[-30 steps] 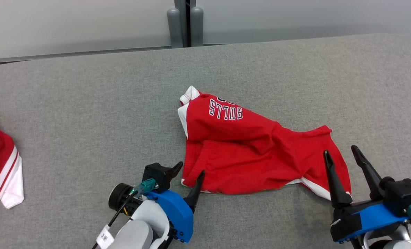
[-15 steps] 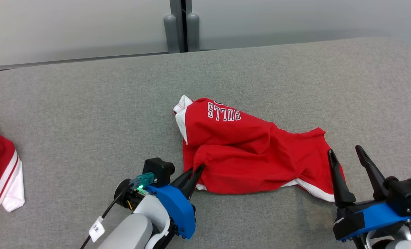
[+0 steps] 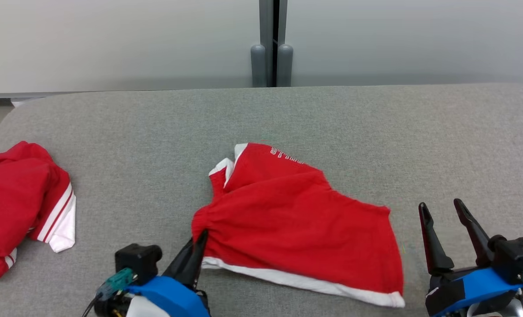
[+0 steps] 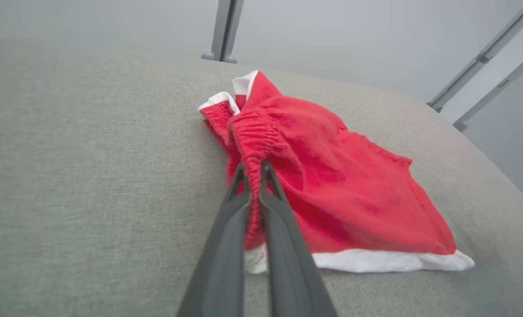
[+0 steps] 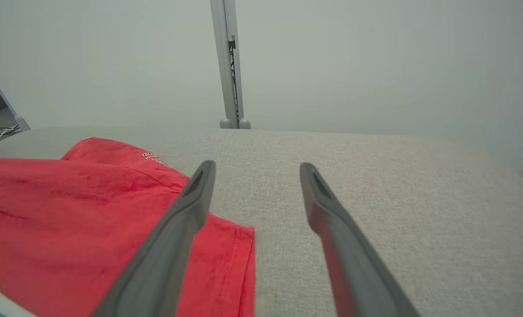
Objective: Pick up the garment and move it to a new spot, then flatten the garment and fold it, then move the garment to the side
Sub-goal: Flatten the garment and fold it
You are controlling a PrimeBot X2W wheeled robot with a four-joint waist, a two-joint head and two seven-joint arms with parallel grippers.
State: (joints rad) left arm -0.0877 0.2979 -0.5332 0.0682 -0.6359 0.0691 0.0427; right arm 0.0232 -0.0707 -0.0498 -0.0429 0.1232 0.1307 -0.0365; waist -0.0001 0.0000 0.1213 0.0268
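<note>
The left claw (image 3: 201,237) pinches the gathered waistband (image 4: 254,141) of the red shorts (image 3: 296,211), which spread from its tips to the right, white hem (image 3: 305,281) nearest the robot. The right claw (image 3: 439,205) stands spread just right of the shorts' corner, with bare grey bench (image 3: 376,127) ahead of it. Another red garment (image 3: 19,198) lies well left of the left claw, near the bench's rounded corner. A second ago the left claw was spread; the shorts have since folded over most of their lettering (image 3: 285,155).
</note>
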